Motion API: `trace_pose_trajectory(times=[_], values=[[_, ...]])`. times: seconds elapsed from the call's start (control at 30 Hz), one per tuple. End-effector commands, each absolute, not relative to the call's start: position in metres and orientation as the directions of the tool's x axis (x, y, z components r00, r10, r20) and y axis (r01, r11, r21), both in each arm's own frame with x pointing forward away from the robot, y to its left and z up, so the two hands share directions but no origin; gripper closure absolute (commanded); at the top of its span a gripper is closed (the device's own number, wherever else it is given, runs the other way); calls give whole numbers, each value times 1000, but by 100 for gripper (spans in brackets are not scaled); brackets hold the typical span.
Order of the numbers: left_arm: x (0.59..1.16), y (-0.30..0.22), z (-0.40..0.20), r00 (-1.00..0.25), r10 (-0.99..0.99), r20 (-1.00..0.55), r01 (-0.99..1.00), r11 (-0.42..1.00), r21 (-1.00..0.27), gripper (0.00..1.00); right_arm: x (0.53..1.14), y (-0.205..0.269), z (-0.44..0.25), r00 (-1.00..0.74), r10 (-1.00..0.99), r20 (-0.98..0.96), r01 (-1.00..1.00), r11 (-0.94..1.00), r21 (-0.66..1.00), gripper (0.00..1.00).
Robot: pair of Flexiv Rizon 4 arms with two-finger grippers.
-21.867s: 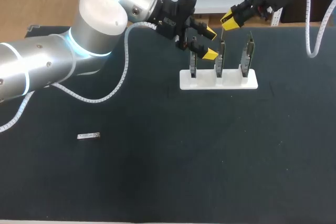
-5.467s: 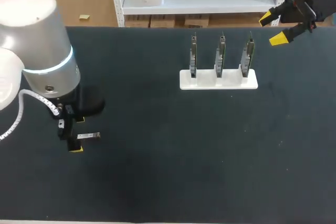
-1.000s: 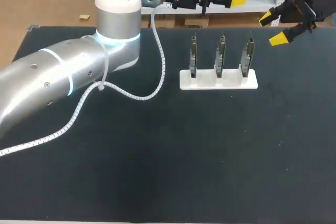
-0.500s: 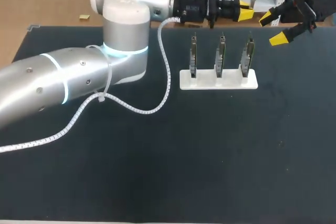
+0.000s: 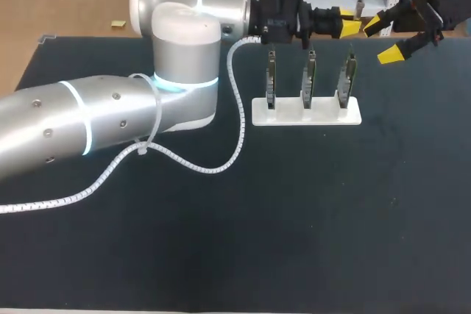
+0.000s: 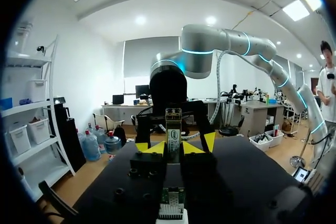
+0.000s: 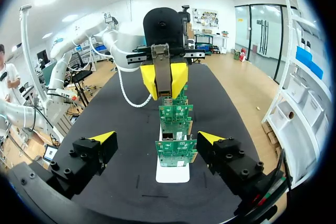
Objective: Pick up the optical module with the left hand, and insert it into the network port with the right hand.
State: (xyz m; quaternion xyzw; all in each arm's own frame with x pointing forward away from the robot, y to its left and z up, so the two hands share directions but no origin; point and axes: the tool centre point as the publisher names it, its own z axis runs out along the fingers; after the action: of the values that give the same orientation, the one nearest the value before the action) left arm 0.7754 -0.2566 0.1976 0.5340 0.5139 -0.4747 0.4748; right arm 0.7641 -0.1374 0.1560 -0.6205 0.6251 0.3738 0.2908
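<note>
Above the far edge of the white holder (image 5: 305,115), just past its right-hand circuit board (image 5: 346,75), your left gripper (image 5: 350,26) pinches the optical module (image 5: 359,7) by one end. Both yellow tips press on its sides and the other end sticks clear. Your right gripper (image 5: 384,38) hangs a little further off the holder's right end, near the module but apart from it, fingers spread wide and holding nothing. By my reading the step in hand is the handover, so hold the right arm steady and let the left one do the travelling. From the right wrist view the module sits straight ahead over the row of boards, so you look roughly lined up. Bring the bare end between the spread fingers, but not the left tips. Close until both pads bear on the module's flat sides, and only then let the left tips part. Grip it square to its long axis, since a skewed hold would likely show up as a skew at what looks like the network port (image 6: 170,209) on the board.
</note>
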Motion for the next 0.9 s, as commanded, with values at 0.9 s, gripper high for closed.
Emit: trace_pose_trajectory(times=[0.9], values=[[773,-261,178,-23,117,-993,1000,-1,-23,100,762,-137,156,-60,-558,-827,-994,-45,102,0]])
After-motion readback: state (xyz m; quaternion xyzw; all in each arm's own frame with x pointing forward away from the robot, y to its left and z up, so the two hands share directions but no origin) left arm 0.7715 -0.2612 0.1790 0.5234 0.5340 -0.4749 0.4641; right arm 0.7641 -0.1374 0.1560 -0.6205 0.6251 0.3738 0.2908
